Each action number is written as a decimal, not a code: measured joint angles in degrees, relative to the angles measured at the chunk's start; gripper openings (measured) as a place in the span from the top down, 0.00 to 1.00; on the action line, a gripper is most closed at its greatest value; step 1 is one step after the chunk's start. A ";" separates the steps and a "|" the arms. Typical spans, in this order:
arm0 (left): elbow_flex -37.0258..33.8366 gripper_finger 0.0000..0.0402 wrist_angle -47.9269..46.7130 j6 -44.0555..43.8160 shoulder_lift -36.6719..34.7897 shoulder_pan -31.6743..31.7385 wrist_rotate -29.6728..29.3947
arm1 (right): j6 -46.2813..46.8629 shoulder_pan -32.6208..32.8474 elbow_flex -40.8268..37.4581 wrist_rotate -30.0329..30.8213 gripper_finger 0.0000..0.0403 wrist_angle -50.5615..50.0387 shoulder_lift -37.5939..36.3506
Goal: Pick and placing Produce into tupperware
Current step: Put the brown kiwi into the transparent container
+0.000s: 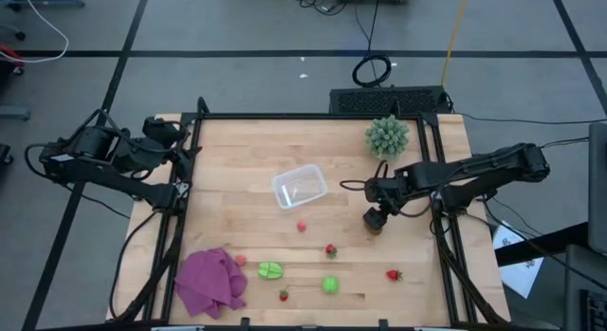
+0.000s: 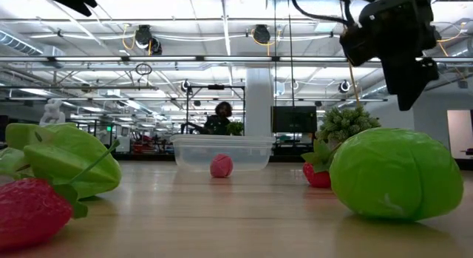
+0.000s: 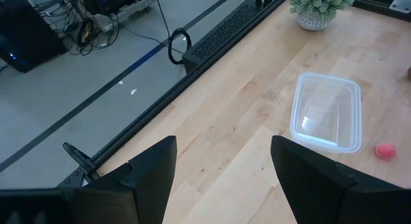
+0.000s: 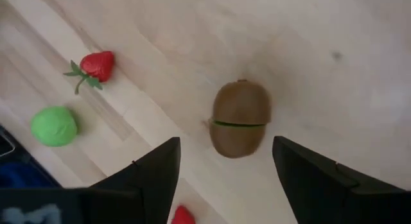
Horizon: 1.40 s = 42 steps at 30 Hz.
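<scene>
Landmark: tupperware [image 1: 300,188], clear, empty, one only, near the table's middle.

Brown oval, kiwi [image 4: 239,119]: one. Lies on bare wood to the right of the tupperware, well apart from it, directly under the right gripper [image 4: 225,169]. Fingers spread wide to either side of it, not touching; nothing held. Probably hard, light plastic with a smooth rounded shell, likely to squirt out of a careless pinch. A green seam across its body suggests two joined halves; best taken across the short width, pads clear of the seam, so as not to split it.

Green pieces: two, both on the near side of the tupperware. Round green one [image 1: 329,285]; sliced green one [image 1: 270,270], further left.

Strawberries [image 1: 331,249]: three visible, all nearer than the tupperware:, [image 1: 393,274], [image 1: 283,295]. Small, leafy caps; likely light and easy to knock aside.

Pink ball [image 1: 302,226]: one, just beside the tupperware's near edge. A second pinkish piece beside the purple cloth [image 1: 211,281], too small to identify.

Left gripper [image 3: 221,179]: parked off the table's left far corner, fingers wide, empty.
</scene>
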 joint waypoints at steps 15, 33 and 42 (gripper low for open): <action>0.00 0.36 0.04 -0.04 0.00 -0.01 0.01 | 1.72 1.22 -8.35 -2.84 0.40 6.89 0.00; 0.00 0.36 0.09 -0.13 0.00 -0.01 -0.01 | 1.04 0.84 -8.37 0.14 0.40 9.38 0.00; 0.00 0.36 0.09 -0.22 -0.02 -0.02 -0.01 | -0.04 0.74 -9.07 0.38 0.40 10.08 0.46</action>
